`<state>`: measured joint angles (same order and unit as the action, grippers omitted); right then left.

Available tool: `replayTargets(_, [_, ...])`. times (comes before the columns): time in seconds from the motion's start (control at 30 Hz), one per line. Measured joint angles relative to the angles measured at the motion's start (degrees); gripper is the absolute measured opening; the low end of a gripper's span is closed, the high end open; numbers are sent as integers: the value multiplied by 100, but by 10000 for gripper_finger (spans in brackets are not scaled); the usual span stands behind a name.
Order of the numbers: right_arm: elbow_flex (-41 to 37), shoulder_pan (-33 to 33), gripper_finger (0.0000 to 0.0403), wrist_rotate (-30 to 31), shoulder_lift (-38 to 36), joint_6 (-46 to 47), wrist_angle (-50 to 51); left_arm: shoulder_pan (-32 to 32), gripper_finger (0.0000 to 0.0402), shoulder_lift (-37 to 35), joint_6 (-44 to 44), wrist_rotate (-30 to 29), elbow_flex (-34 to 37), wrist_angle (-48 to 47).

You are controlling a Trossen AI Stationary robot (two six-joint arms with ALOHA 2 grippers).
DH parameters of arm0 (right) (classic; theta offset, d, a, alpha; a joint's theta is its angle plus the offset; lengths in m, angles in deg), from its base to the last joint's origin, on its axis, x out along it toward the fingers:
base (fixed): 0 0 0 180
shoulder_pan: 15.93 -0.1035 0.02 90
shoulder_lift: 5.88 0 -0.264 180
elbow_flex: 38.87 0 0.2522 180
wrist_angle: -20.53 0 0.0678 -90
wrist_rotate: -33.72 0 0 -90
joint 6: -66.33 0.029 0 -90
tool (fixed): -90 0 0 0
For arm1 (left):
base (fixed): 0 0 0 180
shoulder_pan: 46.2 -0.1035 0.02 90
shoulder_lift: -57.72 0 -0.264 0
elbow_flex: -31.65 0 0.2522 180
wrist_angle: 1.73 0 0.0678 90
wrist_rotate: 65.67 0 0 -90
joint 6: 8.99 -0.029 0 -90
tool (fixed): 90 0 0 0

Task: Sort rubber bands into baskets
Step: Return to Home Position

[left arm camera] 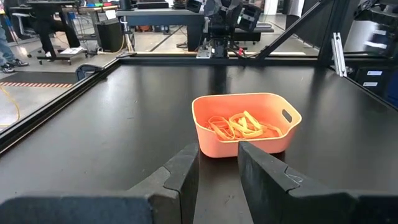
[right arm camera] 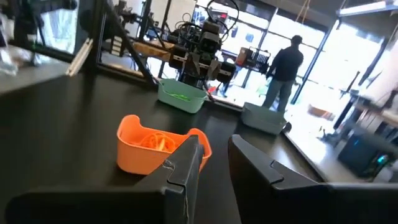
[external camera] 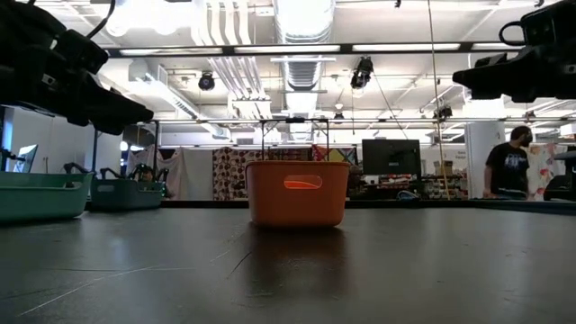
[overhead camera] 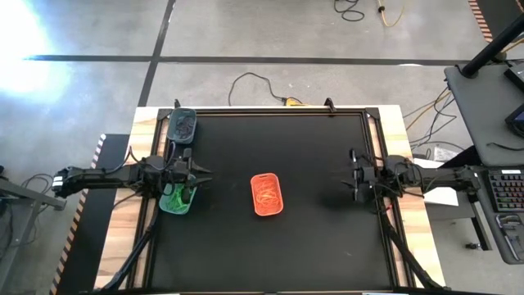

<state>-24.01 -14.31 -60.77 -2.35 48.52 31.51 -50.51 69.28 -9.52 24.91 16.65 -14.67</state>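
The orange basket (left arm camera: 249,147) held orange rubber bands (left arm camera: 239,126); the light green basket (right arm camera: 180,103) held green rubber bands (right arm camera: 179,96). The left gripper (left arm camera: 217,150) and right gripper (right arm camera: 214,143) were parted, empty.

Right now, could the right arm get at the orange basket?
Probably yes. The open right hand faces the orange basket, and only black mat lies between them, so nothing seems to block a straight approach.

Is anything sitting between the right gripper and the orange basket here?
Nothing visible does: only bare black table lies between the open right gripper, at the right side, and the orange basket mid-table. The left gripper hangs by the light teal-green basket.
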Motion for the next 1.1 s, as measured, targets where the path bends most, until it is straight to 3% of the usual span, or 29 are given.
replayTargets(0.2, [2, 0, 84, 3, 0, -238, 0, 0, 96, 0, -2, 0, -2, 1])
replayTargets(0.7, [12, 0, 68, 1, 0, 781, -1, 0, 96, 0, 0, 0, -2, -2])
replayTargets(1.1, [13, 0, 68, 3, 0, 835, -2, 0, 96, 0, -2, 0, -2, -2])
